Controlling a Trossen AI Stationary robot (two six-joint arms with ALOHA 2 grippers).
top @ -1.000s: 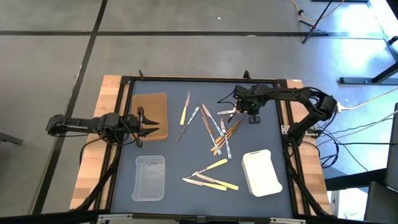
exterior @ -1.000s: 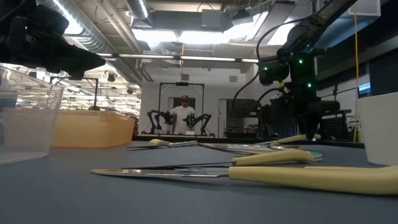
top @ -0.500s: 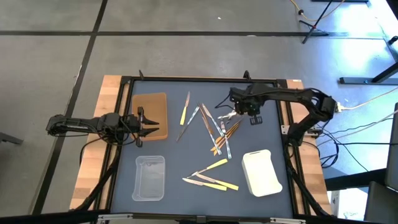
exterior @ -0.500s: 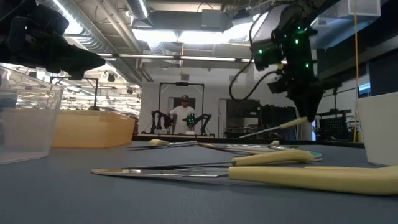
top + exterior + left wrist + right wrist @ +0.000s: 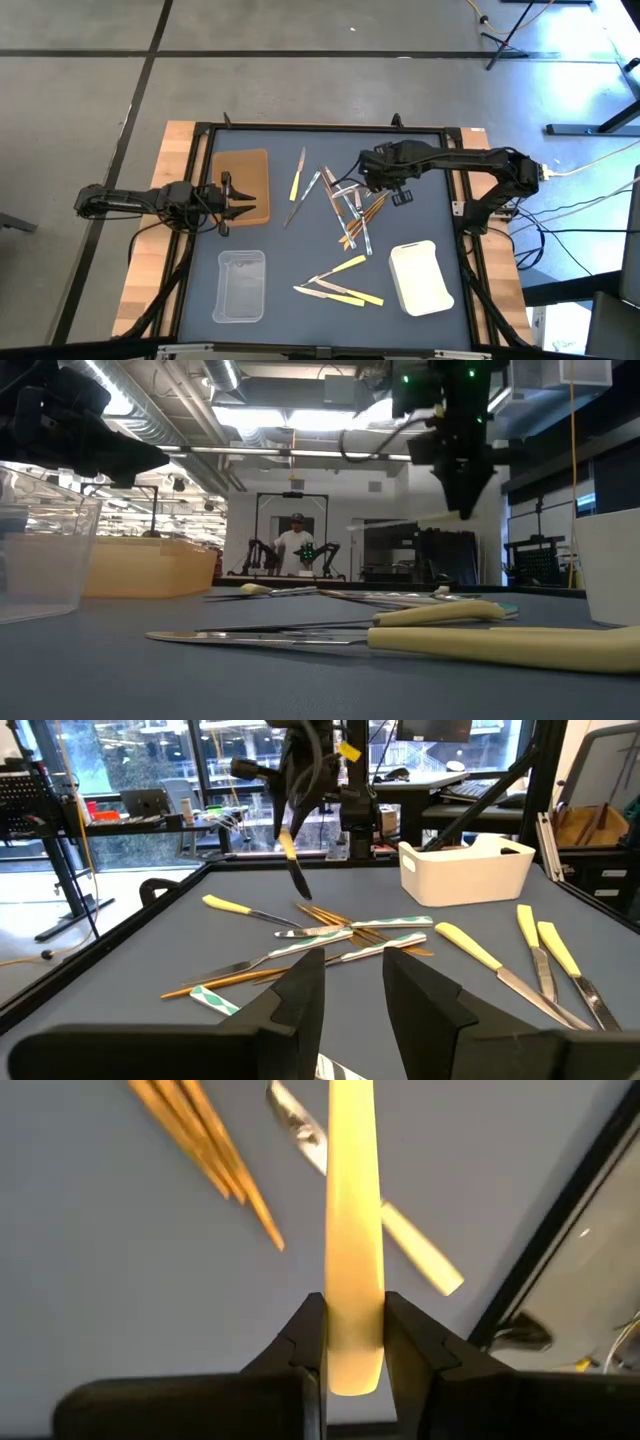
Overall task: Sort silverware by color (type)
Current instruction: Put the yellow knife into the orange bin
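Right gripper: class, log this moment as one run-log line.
right gripper: shut on yellow utensil, above table | left gripper: part open, over brown tray

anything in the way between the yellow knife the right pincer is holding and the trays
Only the left pincer, over the brown tray. The right pincer holds the yellow-handled knife in the air, above the loose utensils. The white tray and clear tray are open from above, the brown tray only partly.

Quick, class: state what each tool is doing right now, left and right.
Left tool: part open, holding nothing, over the brown rectangular tray.
Right tool: shut on a pale yellow plastic utensil, above the table.
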